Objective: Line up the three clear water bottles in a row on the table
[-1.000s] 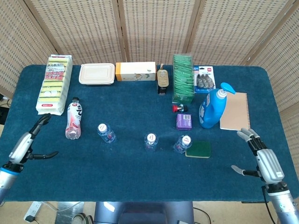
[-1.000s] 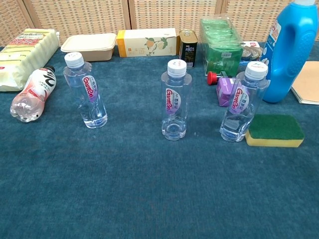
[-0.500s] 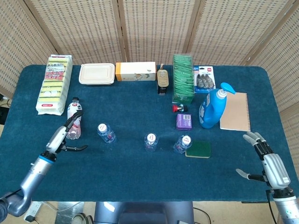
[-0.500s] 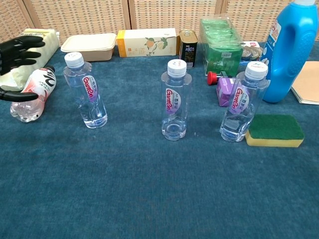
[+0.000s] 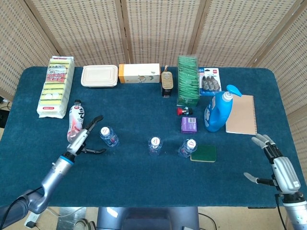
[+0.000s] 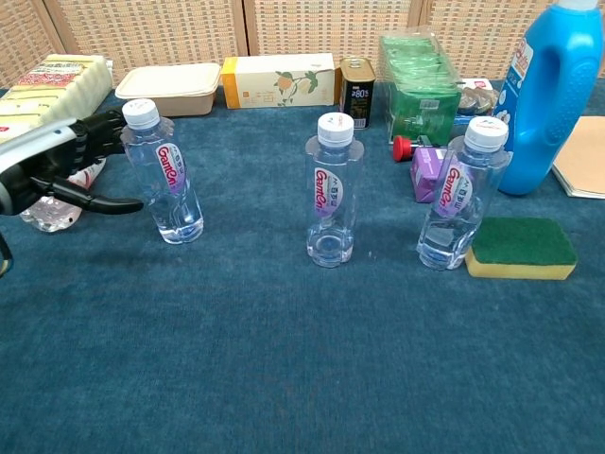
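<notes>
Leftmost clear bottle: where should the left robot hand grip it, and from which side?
Likely the leftmost clear bottle at mid-body, around its label, approached from its left, where the left robot hand is already open beside it. It stands upright; the pink-labelled bottle lies just behind the hand, so a level sideways wrap seems safest.

Bright even light, soft shadows, sharp focus

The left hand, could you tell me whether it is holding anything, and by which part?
Nothing is held: the left hand is open beside the leftmost clear water bottle, fingers apart, not closed around it.
</notes>
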`<action>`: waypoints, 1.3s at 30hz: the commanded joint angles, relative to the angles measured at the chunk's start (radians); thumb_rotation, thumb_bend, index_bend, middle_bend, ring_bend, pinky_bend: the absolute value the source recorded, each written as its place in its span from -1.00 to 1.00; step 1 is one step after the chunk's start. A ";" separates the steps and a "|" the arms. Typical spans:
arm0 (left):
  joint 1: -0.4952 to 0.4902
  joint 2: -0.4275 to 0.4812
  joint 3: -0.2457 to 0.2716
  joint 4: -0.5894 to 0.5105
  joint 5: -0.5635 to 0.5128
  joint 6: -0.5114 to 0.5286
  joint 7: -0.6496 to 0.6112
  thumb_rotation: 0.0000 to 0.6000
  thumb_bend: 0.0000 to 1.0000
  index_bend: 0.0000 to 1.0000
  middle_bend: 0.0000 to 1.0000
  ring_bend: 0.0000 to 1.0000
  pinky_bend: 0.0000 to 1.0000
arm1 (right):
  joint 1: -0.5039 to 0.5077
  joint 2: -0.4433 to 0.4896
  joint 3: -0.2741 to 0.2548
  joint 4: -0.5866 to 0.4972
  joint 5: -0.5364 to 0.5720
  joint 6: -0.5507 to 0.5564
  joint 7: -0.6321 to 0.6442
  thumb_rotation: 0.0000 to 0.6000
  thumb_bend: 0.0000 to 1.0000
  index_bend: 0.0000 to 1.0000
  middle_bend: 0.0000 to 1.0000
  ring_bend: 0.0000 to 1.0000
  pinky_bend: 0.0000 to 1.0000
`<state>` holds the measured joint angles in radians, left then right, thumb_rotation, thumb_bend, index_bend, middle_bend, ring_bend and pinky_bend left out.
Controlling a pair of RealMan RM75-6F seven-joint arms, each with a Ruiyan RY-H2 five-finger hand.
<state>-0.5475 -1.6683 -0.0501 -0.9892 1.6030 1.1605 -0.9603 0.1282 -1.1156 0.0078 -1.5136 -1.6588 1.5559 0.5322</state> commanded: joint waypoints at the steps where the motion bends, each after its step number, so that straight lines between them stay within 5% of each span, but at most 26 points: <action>1: -0.024 -0.024 -0.007 0.012 -0.007 -0.020 -0.002 1.00 -0.69 -1.00 -1.00 -1.00 -0.99 | -0.001 0.002 -0.001 -0.002 -0.005 0.005 0.003 1.00 -1.00 -0.77 -0.84 -0.96 -0.70; 6: -0.053 -0.059 -0.020 0.013 -0.031 -0.053 0.005 1.00 -0.66 -1.00 -1.00 -1.00 -0.93 | -0.002 0.006 -0.004 -0.007 -0.014 0.010 0.013 1.00 -1.00 -0.77 -0.84 -0.97 -0.70; 9: -0.053 -0.085 -0.041 0.017 -0.065 -0.056 0.046 1.00 -0.60 -0.93 -0.78 -0.93 -0.65 | 0.000 0.009 -0.005 -0.005 -0.015 0.008 0.025 1.00 -1.00 -0.77 -0.84 -0.96 -0.70; 12: -0.058 -0.098 -0.042 0.015 -0.077 -0.069 0.064 1.00 -0.50 -0.43 -0.31 -0.59 -0.32 | 0.002 0.009 -0.004 -0.002 -0.014 0.006 0.033 1.00 -1.00 -0.77 -0.84 -0.96 -0.70; 16: -0.063 -0.111 -0.041 0.022 -0.086 -0.081 0.076 1.00 -0.45 0.00 0.00 -0.33 -0.15 | 0.003 0.010 -0.004 -0.002 -0.014 0.007 0.041 1.00 -1.00 -0.77 -0.84 -0.97 -0.70; 29: -0.076 -0.099 -0.035 -0.044 -0.050 -0.026 0.071 1.00 -0.47 0.10 0.07 -0.26 -0.15 | 0.005 0.008 -0.003 -0.002 -0.013 0.003 0.044 1.00 -1.00 -0.77 -0.84 -0.97 -0.70; 39: -0.143 -0.141 -0.071 -0.096 -0.083 -0.098 0.193 1.00 -0.48 0.10 0.07 -0.26 -0.15 | 0.004 0.010 0.002 0.001 0.003 0.000 0.053 1.00 -1.00 -0.77 -0.84 -0.97 -0.70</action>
<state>-0.6766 -1.7961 -0.1107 -1.0804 1.5311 1.0768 -0.7891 0.1326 -1.1060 0.0098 -1.5127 -1.6559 1.5559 0.5845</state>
